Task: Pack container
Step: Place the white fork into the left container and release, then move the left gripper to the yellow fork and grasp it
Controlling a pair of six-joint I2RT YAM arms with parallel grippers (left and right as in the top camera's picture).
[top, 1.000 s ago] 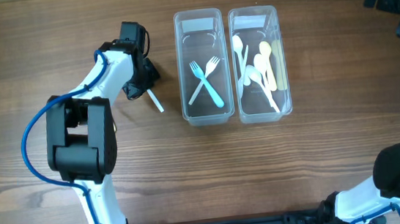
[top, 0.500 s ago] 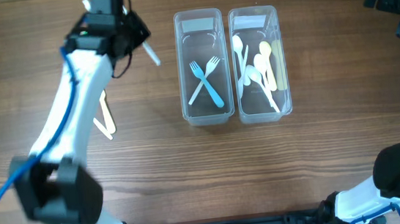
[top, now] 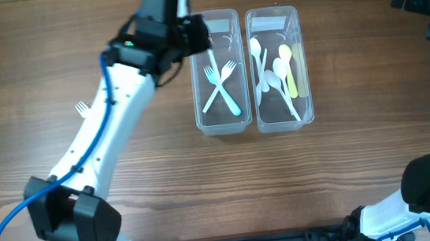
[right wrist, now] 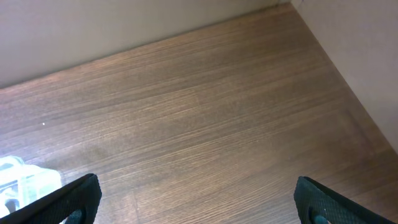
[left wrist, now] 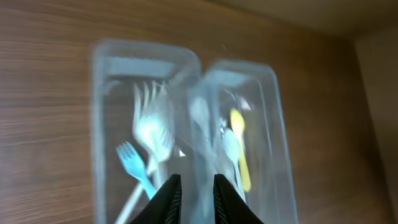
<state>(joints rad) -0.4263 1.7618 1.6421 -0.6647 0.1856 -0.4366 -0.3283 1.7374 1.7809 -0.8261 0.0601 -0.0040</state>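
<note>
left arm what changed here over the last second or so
The left claw lifted a white utensil off the table and swung forward and right, to over the far end of the left container; blur hides whether it still holds it. Both containers, the cutlery inside and the right claw stayed put.

Nothing readable on my feed, folks: no lettering, labels, brands or numbers that I can make out on the clear plastic rectangular containers (top: 235, 125), the plastic cutlery (top: 224, 96) or the brown wooden table (top: 361, 162).

Clear glossy plastic containers (top: 196, 98), smooth plastic forks (top: 221, 93) and spoons (top: 279, 67), matt wood-grain table (top: 205, 185).
</note>
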